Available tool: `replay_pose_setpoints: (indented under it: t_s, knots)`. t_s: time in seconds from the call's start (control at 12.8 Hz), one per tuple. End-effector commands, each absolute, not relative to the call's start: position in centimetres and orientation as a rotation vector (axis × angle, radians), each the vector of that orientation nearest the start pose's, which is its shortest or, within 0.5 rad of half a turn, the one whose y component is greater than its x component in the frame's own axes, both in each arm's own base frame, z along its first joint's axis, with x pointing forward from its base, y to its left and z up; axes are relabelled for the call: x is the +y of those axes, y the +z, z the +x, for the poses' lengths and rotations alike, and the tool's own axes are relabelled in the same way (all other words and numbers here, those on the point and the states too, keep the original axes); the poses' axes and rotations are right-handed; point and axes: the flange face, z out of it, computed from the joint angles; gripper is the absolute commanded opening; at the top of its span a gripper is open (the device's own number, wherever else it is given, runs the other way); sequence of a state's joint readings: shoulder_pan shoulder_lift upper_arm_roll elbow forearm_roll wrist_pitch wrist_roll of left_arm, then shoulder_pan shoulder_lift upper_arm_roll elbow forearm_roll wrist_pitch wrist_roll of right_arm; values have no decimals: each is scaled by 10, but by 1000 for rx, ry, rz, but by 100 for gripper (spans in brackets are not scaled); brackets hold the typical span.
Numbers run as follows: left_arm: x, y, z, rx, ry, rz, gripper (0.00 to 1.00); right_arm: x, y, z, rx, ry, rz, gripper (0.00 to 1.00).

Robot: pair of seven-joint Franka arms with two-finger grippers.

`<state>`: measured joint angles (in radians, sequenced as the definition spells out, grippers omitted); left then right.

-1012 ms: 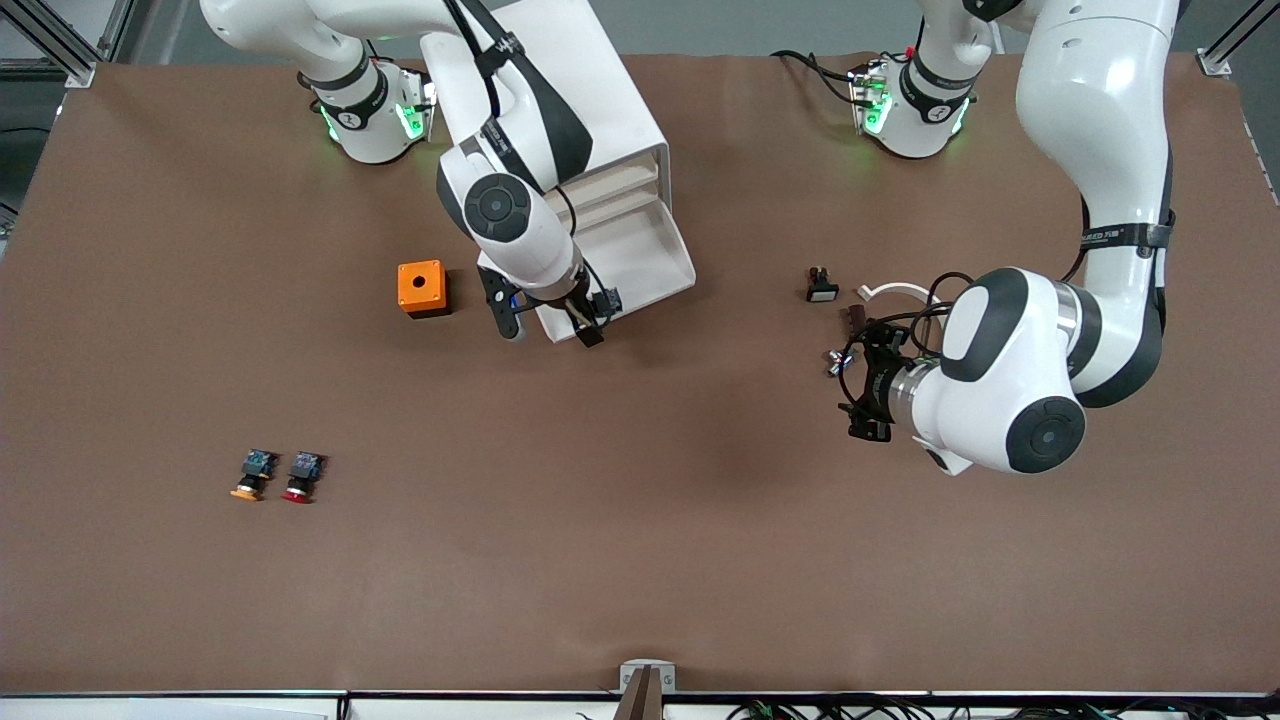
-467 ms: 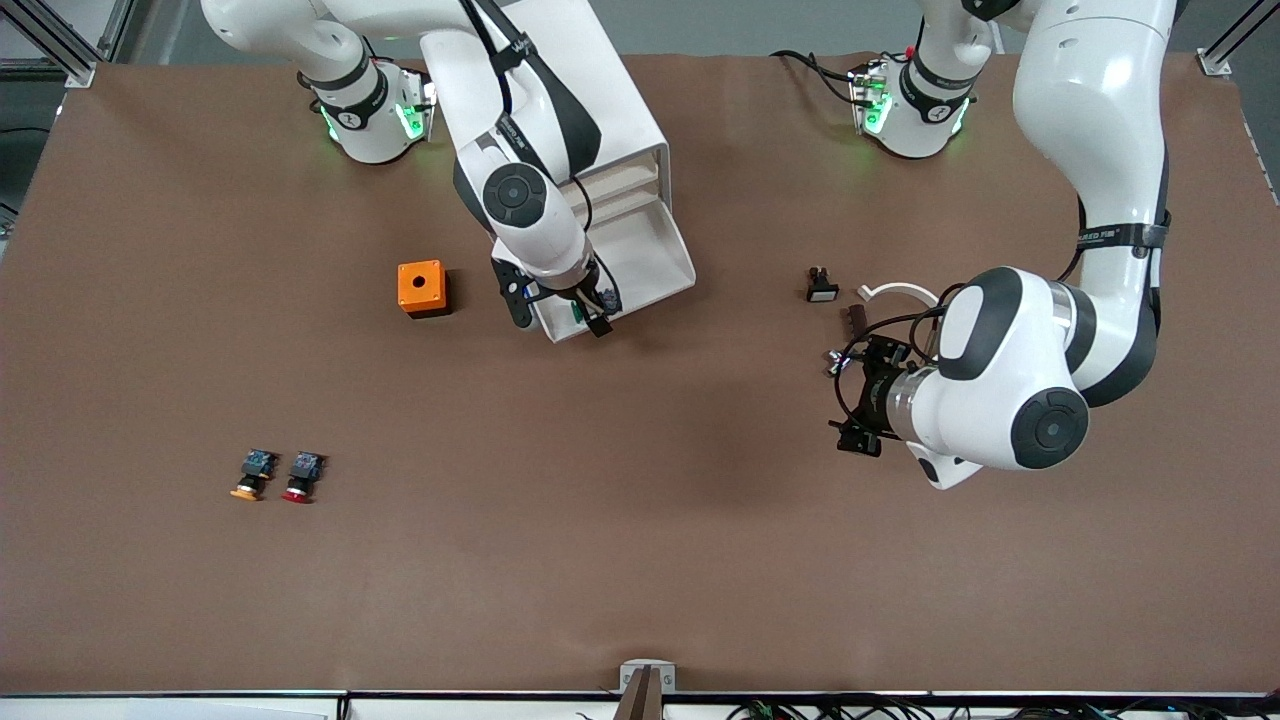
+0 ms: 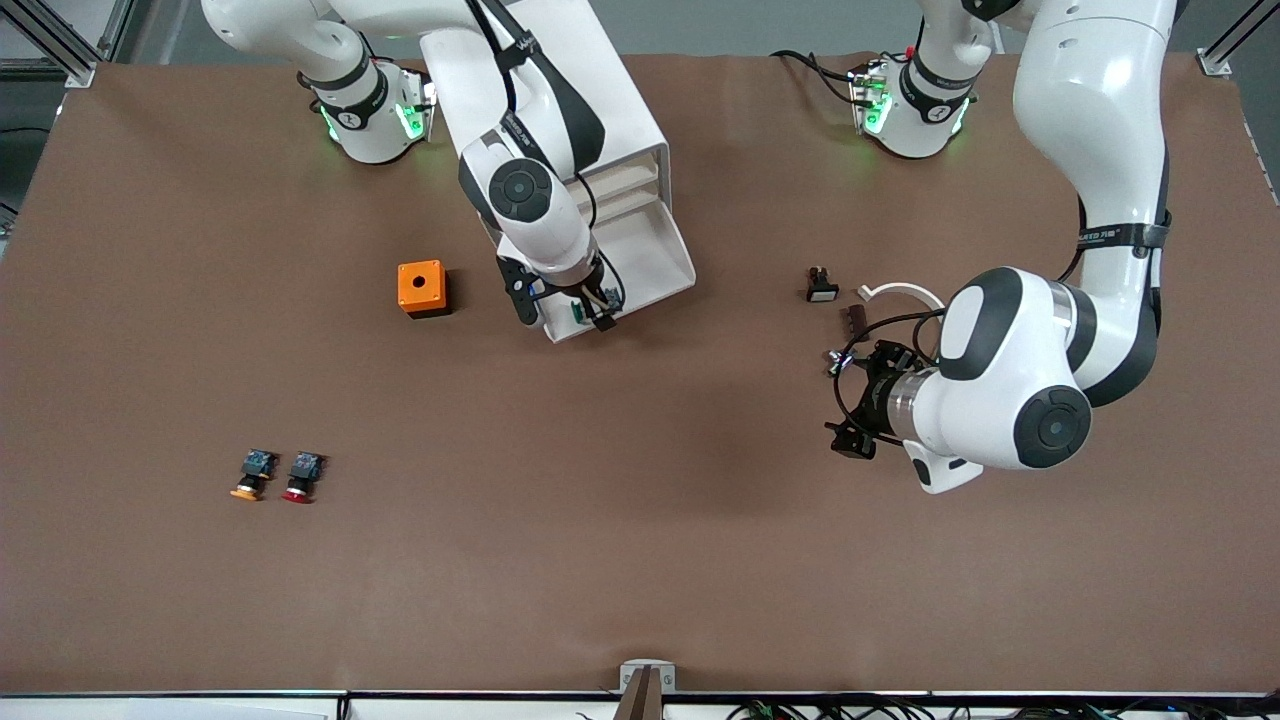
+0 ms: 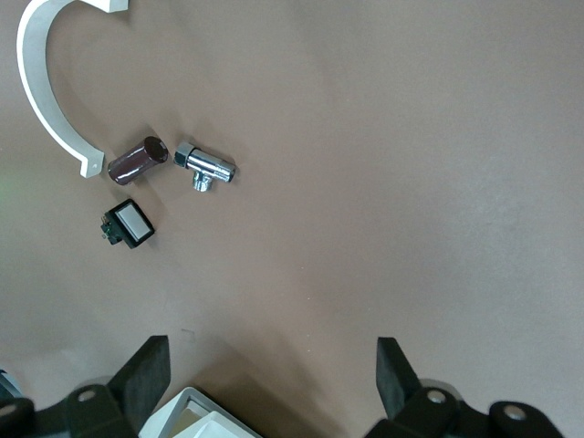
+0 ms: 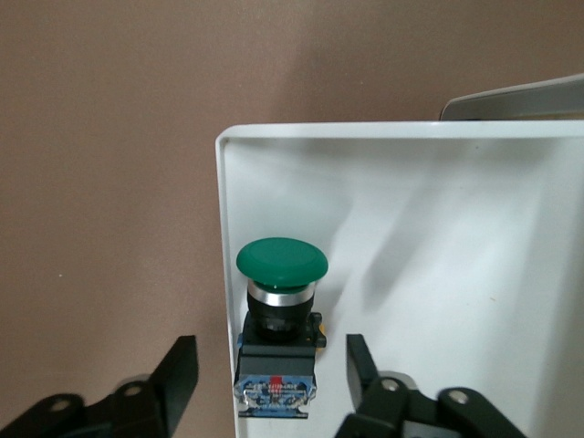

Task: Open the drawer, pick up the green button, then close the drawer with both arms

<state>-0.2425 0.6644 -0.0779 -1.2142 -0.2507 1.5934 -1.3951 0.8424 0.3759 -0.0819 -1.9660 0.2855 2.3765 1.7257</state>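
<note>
Hanging over the pulled-out drawer (image 3: 640,265), front view: right gripper (image 3: 590,312) at its front corner; button (image 3: 578,311) barely visible there. Left gripper (image 3: 852,425) waits above the tabletop (image 3: 640,520), well apart from the drawer.

Left wrist view: fingers (image 4: 146,370) spread, empty.

Right wrist view: fingers (image 5: 178,374) closing, straddling the button in the drawer's corner. Judged light, rigid; grip the black body. Long axis runs cap-to-block, green cap pointing away from the gripper.

glossy white jointed arms (image 3: 1090,120), black joint bands, green-lit bases (image 3: 375,115), black fingers (image 4: 141,379)
</note>
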Motion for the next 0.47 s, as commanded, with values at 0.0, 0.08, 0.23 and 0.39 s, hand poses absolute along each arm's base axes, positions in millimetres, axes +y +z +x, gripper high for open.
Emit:
replay_pose_setpoints:
  t_s: [0.0,0.08,0.23,0.39]
  knots:
    - [-233,376,665,-1588,576,-2620,99,430,280,437,1678,230,-2533,62]
    - [-234,378,665,-1575,547,-2626,99,429,279,437,1678,230,-2536,56]
    - [-243,383,662,-1528,487,-2641,99,429,277,437,1676,232,-2542,45]
    - [-246,383,662,-1529,479,-2649,99,429,278,437,1663,229,-2551,33]
